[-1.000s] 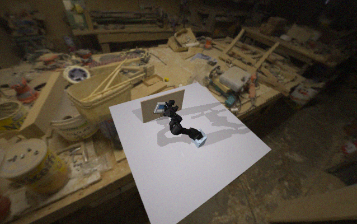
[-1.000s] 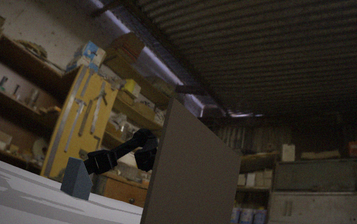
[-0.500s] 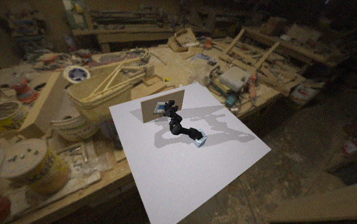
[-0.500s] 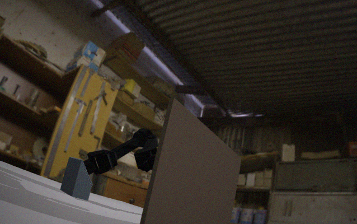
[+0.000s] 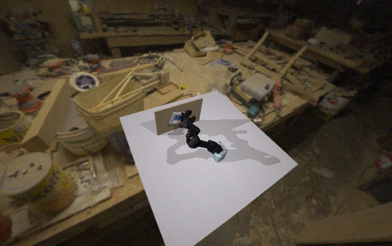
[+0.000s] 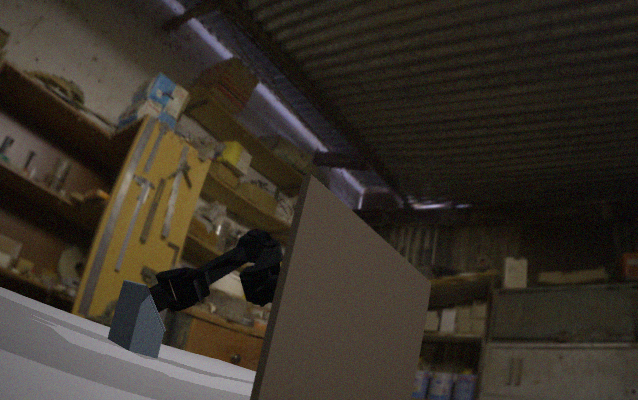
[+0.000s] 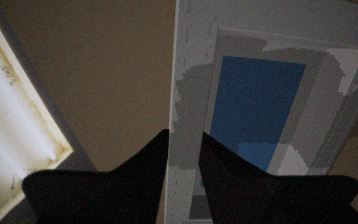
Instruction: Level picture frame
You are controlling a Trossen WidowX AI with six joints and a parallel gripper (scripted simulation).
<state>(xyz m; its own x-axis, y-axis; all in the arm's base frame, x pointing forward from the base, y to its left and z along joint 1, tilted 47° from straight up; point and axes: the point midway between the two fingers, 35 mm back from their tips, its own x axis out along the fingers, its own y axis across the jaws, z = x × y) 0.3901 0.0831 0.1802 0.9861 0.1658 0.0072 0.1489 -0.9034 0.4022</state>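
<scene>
The picture frame point(image 5: 171, 119) point(image 7: 194, 45), pale grey with a blue picture, hangs on the front of the upright tan board point(image 5: 163, 125) point(image 6: 349, 300). In the top view its edges are not parallel to the board's; its left side sits higher relative to the board's top edge. My gripper point(image 7: 182, 135) is shut on one side bar of the frame, with a fingertip on each side of it in the wrist view. In the exterior view the board hides the frame and the fingers. The screw and the notched strip are hidden.
The arm point(image 5: 193, 140) point(image 6: 229, 262) reaches from its pale blue base block point(image 5: 220, 157) point(image 6: 136, 320) to the board. The board stands near the back of the white table top point(image 5: 211, 190). A cluttered workshop with a basket point(image 5: 113, 111) and buckets surrounds it.
</scene>
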